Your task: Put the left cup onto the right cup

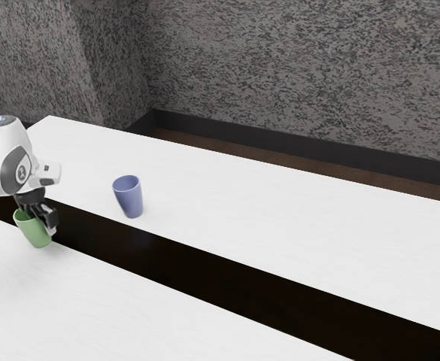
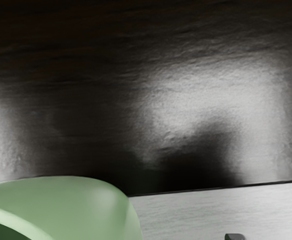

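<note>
Across the white tabletop point(image 1: 280, 210) runs a dark strip point(image 1: 204, 263), diagonal from the exterior view's left toward its lower right. At the exterior view's left edge, the arm point(image 1: 9, 158) bends down over this strip. Blue cup point(image 1: 128, 195), the right one, stands upright with its mouth up on the far white part, just beyond the strip's edge. Green cup point(image 1: 31, 229), the left one, stands upright on the table at the strip's near edge, with its rim up under the hand. The gripper point(image 1: 40, 214) is still open at the green cup's rim, fingers on either side of the wall. Key relation: the blue cup lies toward the exterior view's right of the gripper, across the strip and well apart. The carry likely goes that way, and the green cup needs gripping and lifting before it is set on the blue cup's mouth.
</note>
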Robot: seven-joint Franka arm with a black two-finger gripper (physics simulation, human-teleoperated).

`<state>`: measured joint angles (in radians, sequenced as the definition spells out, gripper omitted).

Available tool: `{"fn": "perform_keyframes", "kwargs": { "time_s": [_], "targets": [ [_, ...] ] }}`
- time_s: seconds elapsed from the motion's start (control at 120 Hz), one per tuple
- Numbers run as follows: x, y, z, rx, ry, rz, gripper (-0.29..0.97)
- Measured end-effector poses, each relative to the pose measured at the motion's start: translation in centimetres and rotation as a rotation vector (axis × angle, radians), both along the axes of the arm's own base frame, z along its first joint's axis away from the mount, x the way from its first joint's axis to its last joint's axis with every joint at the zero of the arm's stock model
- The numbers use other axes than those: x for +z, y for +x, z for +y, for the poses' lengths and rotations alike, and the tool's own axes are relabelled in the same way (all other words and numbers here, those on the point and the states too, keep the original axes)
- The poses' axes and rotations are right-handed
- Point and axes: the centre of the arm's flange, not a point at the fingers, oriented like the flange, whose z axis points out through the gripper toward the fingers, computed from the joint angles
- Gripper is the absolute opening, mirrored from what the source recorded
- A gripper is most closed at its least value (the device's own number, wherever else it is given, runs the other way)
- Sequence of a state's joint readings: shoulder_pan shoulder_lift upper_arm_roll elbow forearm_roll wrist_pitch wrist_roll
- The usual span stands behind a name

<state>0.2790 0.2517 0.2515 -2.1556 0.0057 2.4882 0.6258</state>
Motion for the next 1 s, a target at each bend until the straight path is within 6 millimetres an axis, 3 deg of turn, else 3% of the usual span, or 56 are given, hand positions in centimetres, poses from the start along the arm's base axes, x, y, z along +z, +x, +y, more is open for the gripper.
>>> {"fn": "perform_keyframes", "kwargs": {
  "time_s": [1.0],
  "targets": [
    [-0.4, 0.1, 0.06, -0.005, 0.004, -0.008, 0.0]
  ]
}}
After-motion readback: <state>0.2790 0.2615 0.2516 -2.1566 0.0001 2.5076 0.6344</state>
